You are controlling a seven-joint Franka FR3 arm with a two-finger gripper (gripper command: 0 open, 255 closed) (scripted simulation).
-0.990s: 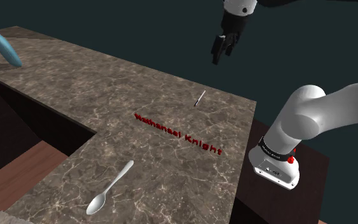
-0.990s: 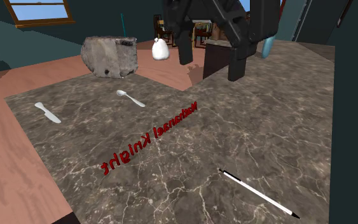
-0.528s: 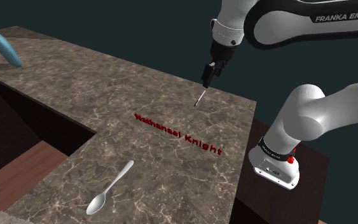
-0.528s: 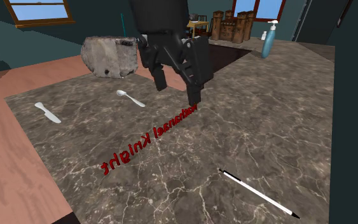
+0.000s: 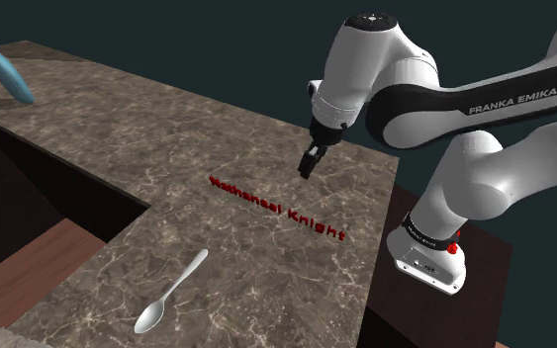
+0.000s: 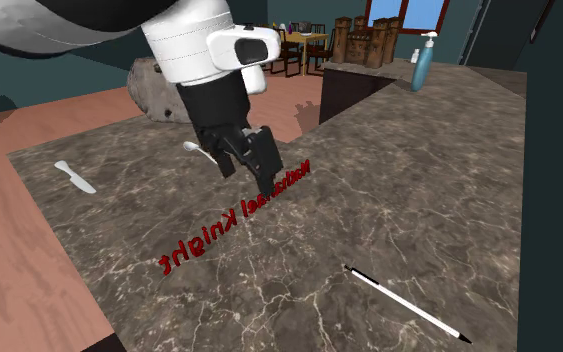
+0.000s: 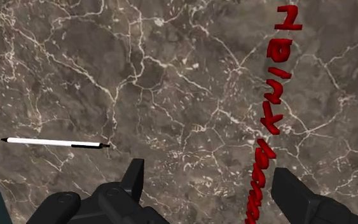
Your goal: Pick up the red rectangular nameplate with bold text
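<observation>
At the shoulder view's far left the blue pump bottle (image 5: 7, 71) is where it was a second ago. The spoon (image 5: 172, 292) near the front of the marbled tabletop (image 5: 118, 129) has not stirred either, and nothing lying on the surface has shifted. The change is all in the white arm (image 5: 405, 89). Within the last second it has swung down from high above the far edge, and the claw (image 5: 308, 163) now hangs low over the tabletop, just beyond the red nameplate (image 5: 276, 210). The nameplate is a row of raised red letters reading "Nathanael Knight", lying flat near the middle of the tabletop and untouched. In the second exterior view the claw (image 6: 251, 172) overlaps the "Nathanael" end of the lettering (image 6: 234, 215). In the wrist view the claw (image 7: 209, 175) is released, its fingers wide apart and empty. The letter strip (image 7: 274, 108) runs up between them, nearer one finger than the other and touching neither. The black-and-white pen (image 7: 53, 142) lies well off to the other side. The approach looks almost finished and the grasp not yet begun. The claw seems turned to close across the strip's narrow width, but it likely needs a small sideways correction and a final descent. The low, thin letters give the fingers little to bite on.
</observation>
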